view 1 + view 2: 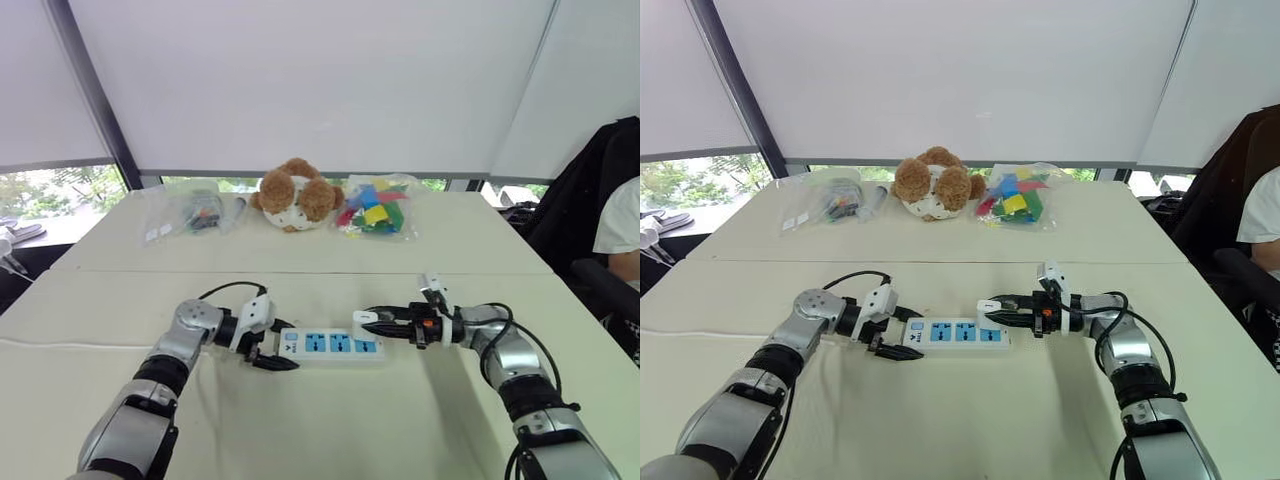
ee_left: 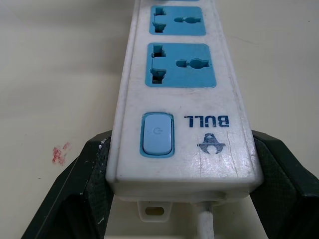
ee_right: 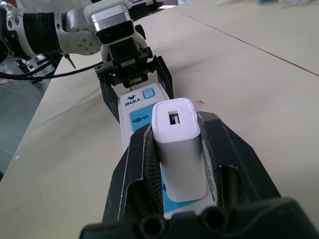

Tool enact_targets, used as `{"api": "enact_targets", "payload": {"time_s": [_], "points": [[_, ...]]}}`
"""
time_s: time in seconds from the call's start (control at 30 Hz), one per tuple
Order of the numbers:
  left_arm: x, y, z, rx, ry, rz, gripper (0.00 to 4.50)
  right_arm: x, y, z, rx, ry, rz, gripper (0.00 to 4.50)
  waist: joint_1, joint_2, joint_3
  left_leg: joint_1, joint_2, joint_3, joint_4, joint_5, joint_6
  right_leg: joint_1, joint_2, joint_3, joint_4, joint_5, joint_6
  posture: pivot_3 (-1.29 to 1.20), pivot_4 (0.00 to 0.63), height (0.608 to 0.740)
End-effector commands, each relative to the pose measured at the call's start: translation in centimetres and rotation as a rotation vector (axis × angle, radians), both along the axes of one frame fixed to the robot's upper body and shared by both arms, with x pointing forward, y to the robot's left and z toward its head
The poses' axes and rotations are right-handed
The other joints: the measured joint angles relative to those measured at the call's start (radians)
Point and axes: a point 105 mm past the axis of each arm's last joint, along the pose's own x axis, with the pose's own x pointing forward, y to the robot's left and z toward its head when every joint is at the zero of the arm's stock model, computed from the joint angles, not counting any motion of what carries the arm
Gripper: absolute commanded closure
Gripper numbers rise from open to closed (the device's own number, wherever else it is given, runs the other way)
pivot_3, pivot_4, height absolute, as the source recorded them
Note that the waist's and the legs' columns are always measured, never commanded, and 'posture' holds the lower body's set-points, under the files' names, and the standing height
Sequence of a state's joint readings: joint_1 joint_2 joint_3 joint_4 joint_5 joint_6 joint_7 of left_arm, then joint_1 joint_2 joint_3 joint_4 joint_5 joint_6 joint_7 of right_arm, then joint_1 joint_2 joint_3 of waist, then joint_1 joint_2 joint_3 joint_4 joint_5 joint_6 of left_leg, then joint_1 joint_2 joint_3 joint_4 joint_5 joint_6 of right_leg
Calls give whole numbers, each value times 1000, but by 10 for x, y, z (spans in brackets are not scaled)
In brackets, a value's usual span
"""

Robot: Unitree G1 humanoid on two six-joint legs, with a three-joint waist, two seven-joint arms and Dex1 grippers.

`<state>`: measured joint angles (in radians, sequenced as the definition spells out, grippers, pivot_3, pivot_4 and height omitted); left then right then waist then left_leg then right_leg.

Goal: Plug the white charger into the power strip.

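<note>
White charger (image 3: 177,144) over the power strip (image 1: 332,345)!
Right gripper (image 1: 378,320) pinches its flat sides; it looks light, rigid, slick. The left gripper (image 1: 272,358) clamps the strip's switch end.

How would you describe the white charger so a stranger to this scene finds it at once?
On the near part of the pale table, a white power strip with blue sockets lies. At its right end the right gripper holds the charger: a small, plain white block with one USB slot, no blue.
</note>
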<state>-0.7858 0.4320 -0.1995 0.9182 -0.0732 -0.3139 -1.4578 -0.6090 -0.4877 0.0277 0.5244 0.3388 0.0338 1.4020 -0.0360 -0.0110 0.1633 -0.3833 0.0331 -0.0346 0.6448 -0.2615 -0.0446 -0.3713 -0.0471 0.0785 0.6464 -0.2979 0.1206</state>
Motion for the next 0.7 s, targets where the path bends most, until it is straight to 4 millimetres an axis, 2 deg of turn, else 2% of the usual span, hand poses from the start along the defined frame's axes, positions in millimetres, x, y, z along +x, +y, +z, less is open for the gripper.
{"api": "enact_targets", "payload": {"time_s": [0.03,0.13,0.33,0.7], "points": [[4,4,-12,52,9,53,1471,-5,2,13,-10,-32,54,3814,1,0,0,0,0,0,0,0,0,0,0,0,0,0,0,0,150,739],[4,5,-13,52,8,59,1471,-7,1,10,-34,-21,64,3814,4,0,0,-2,0,0,1,0,0,-2,0,0,0,0,0,0,150,739],[2,2,-15,46,10,47,1471,-5,-2,-18,-151,24,95,3814,6,0,0,-2,0,0,1,0,0,-2,0,0,0,0,0,0,150,739],[2,5,-14,40,15,65,1471,-8,-8,-46,-240,64,125,3814,5,0,-1,1,0,0,1,0,0,2,0,0,0,0,0,0,150,739]]}}
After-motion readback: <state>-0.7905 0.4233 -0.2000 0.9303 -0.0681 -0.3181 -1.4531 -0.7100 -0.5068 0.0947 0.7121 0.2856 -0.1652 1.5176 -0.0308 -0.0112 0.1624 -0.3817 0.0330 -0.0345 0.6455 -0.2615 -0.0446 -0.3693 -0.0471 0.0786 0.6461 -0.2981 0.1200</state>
